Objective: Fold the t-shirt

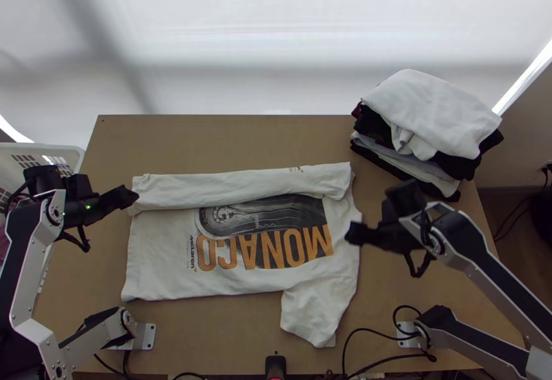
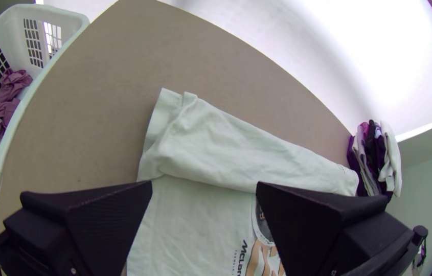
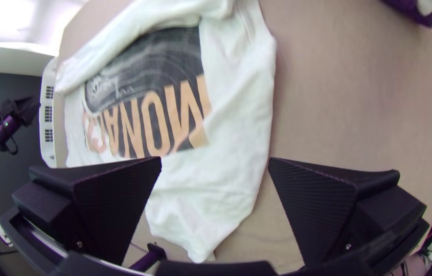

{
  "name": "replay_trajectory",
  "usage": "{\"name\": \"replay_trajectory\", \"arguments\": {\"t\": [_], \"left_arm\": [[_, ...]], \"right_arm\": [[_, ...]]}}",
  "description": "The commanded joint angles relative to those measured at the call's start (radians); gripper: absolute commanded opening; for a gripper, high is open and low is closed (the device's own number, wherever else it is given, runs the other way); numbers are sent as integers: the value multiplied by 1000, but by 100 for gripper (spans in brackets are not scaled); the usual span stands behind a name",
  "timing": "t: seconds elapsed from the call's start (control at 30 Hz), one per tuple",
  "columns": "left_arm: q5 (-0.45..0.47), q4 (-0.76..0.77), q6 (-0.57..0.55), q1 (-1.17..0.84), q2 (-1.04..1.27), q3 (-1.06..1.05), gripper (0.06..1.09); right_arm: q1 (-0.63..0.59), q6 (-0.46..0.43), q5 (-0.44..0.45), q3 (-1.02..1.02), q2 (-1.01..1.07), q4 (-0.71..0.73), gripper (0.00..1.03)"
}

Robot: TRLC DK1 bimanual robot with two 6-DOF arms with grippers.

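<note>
The white t-shirt (image 1: 165,256) lies on the table, its far side folded over in a long strip (image 1: 228,188) and its printed front showing. Its near sleeve (image 1: 314,311) points toward the table's near edge. My left gripper (image 1: 131,196) is over the shirt's left end, by the folded strip; in the left wrist view this gripper (image 2: 204,186) stands open above the shirt (image 2: 190,220). At the shirt's right edge is my right gripper (image 1: 352,233); in the right wrist view the same gripper (image 3: 214,162) is open, with the shirt (image 3: 236,133) below it and no cloth held.
A stack of folded clothes (image 1: 431,114) stands at the table's far right corner. Beyond the left edge is a white basket (image 1: 41,152) with purple cloth (image 2: 6,107) inside. Cables (image 1: 372,328) run along the near edge, beside a small black device (image 1: 275,366).
</note>
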Motion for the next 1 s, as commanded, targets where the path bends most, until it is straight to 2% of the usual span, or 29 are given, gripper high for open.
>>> {"name": "replay_trajectory", "arguments": {"t": [0.0, 0.03, 0.2, 0.37, 0.43, 0.47, 0.67, 0.97], "left_arm": [[11, -8, 14, -17, -24, -19, 105], [11, -8, 12, -20, -27, -17, 105], [11, -8, 3, -27, -36, -8, 105], [11, -24, 0, -29, -59, -16, 105], [11, -28, 0, -29, -70, -24, 105], [9, -30, -1, -29, -75, -27, 105], [9, -42, -8, -29, -102, -31, 105], [-2, -74, 18, -27, -127, -42, 105]], "right_arm": [[41, 62, -19, -129, -41, -24, 97], [47, 63, -19, -155, -44, -24, 97], [46, 55, -28, -243, -24, -21, 79], [61, 63, -60, -266, -4, 5, 75], [63, 52, -64, -267, 2, 7, 56], [64, 49, -64, -271, 2, 13, 52], [69, -1, -76, -287, 64, 41, 52], [126, -31, -88, -287, 153, 94, 52]]}}
